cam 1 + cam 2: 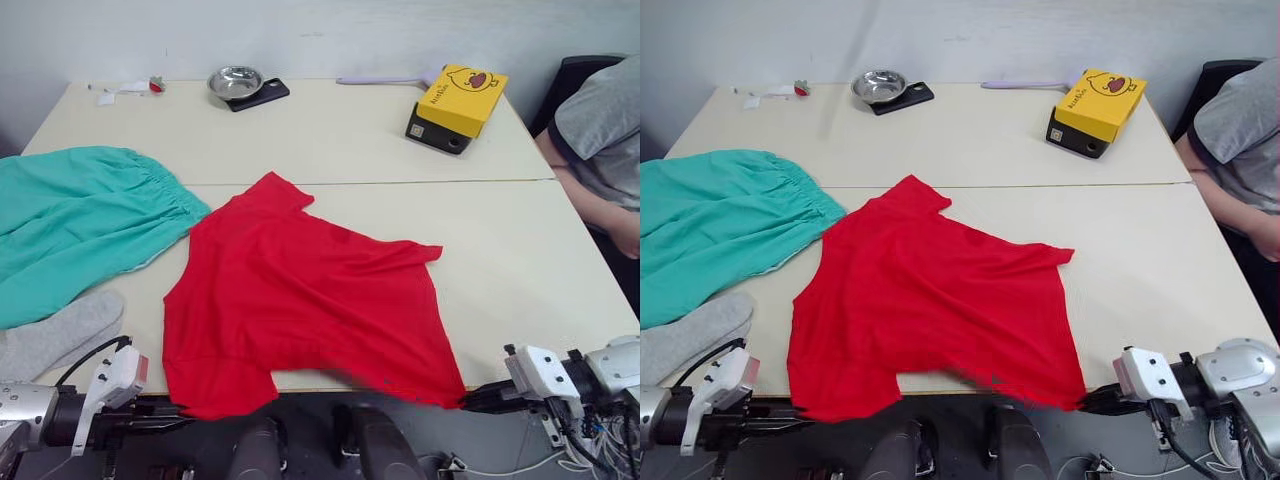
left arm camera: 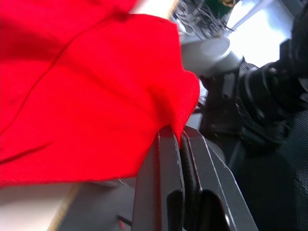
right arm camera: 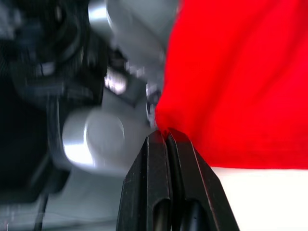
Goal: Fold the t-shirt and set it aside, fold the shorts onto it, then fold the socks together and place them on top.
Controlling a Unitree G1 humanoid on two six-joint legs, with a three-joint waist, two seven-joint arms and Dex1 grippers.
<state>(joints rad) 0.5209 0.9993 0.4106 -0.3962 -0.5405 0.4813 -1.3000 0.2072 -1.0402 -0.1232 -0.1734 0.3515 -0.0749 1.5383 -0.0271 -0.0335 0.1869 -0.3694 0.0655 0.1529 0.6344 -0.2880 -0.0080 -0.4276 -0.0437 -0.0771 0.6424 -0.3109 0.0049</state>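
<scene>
The red t-shirt (image 1: 300,300) lies spread on the table, its near side hanging over the front edge. My left gripper (image 1: 172,408) is shut on the end of the near sleeve, seen pinched in the left wrist view (image 2: 182,139). My right gripper (image 1: 472,400) is shut on the right corner, its cloth clamped between the fingers (image 3: 166,137). The teal-green shorts (image 1: 80,225) lie at the table's left. A light grey sock (image 1: 55,335) rests in front of the shorts near the left front edge.
At the back stand a yellow box (image 1: 458,105), a metal bowl (image 1: 235,80) beside a dark phone (image 1: 262,95), and small scraps (image 1: 125,90) at the far left. A person in a grey shirt (image 1: 600,130) sits at the right side.
</scene>
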